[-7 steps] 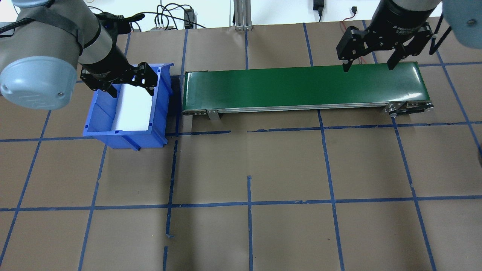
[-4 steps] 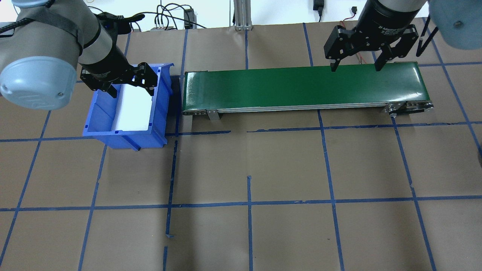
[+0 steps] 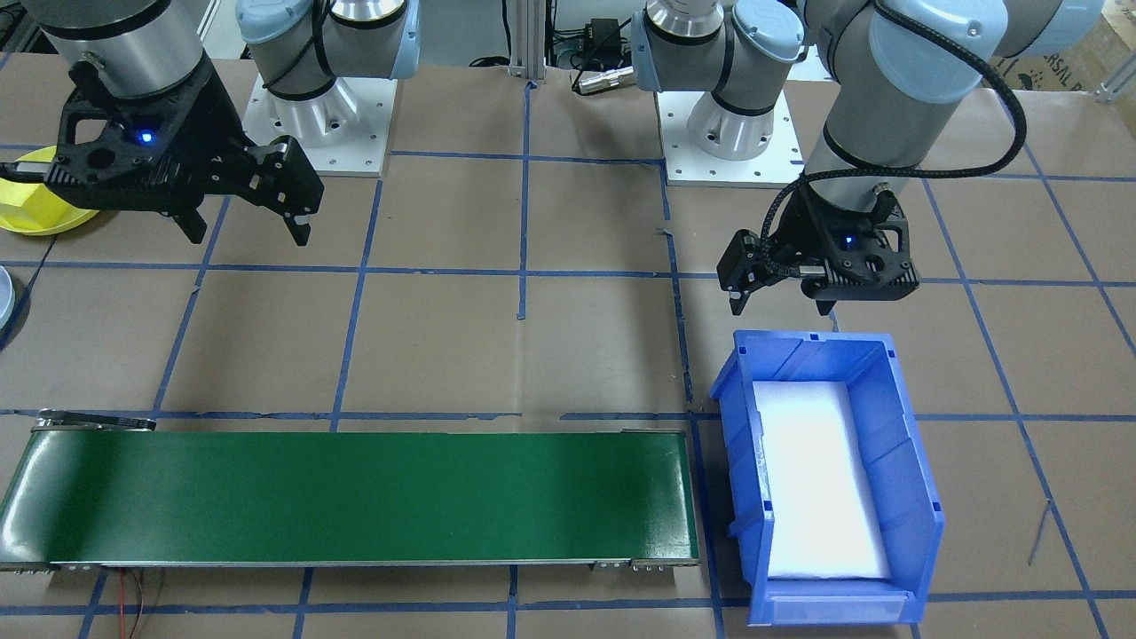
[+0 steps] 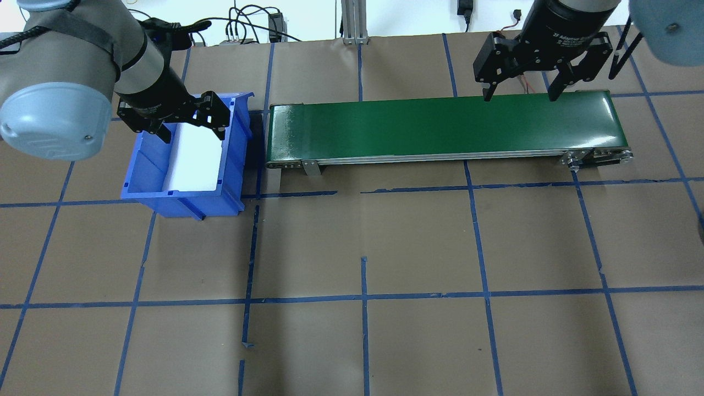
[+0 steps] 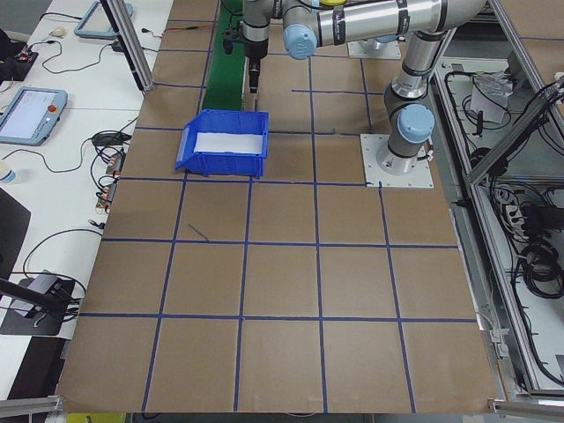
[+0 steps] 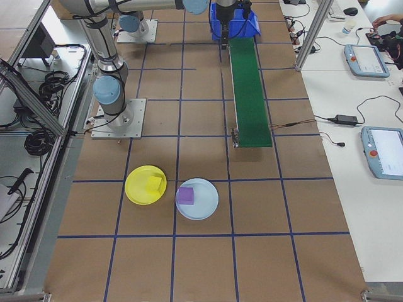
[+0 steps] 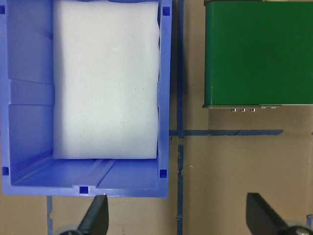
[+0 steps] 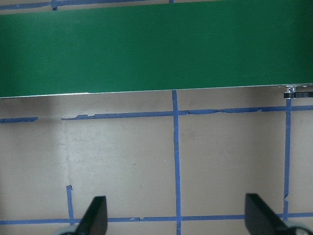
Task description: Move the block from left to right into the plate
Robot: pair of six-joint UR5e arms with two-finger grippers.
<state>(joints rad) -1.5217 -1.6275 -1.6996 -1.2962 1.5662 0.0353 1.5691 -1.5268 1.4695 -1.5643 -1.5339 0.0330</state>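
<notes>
2 grey arms, pale-blue joint caps, black gripper (image 3: 241, 232) with blue LED

robotics lab | taped grid table (image 4: 418, 242) | teach pendants (image 6: 383, 151) (side benches) | conveyor (image 4: 445, 126)

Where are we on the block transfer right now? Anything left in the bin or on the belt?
Looks finished or nearly so. A yellow block lies on the yellow plate and a purple block on the light blue plate. Nothing is in hand: left claw and right claw are both open and empty. The blue bin shows only its white liner, and the green belt is bare.
</notes>
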